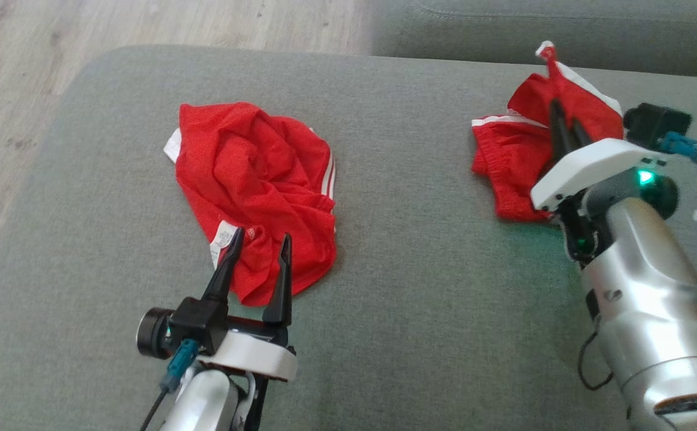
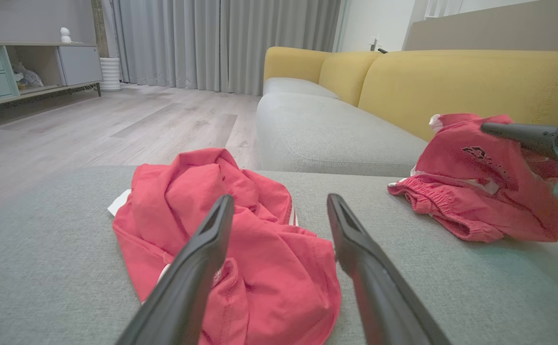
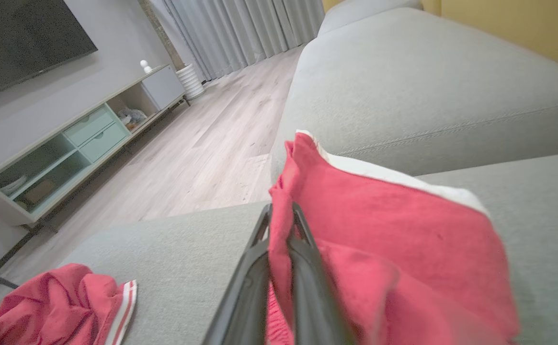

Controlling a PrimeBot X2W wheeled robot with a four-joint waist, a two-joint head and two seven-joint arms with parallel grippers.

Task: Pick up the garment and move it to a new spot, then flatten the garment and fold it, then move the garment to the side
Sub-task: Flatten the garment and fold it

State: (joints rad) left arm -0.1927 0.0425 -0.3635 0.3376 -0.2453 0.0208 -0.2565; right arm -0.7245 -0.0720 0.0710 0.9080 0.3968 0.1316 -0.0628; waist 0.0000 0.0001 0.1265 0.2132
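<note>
Two red garments with white trim are on the grey cushion (image 1: 420,269). My right gripper (image 1: 556,111) is shut on a fold of the right garment (image 1: 507,161), and red cloth is pinched between its fingers in the right wrist view (image 3: 281,213). That garment (image 3: 393,230) is pulled up into a peak while its lower edge (image 2: 451,220) rests on the cushion. The left garment (image 1: 252,161) lies crumpled. My left gripper (image 1: 262,236) stands open just over its near edge, holding nothing, with the cloth (image 2: 269,268) between and beyond the fingers (image 2: 279,199).
Wooden floor (image 1: 25,60) runs past the cushion's far and left edges. A second grey seat (image 2: 317,129) with a yellow back (image 2: 451,81) lies beyond. A low TV cabinet (image 3: 68,143) and curtains (image 2: 187,43) stand across the room. Bare cushion separates the two garments.
</note>
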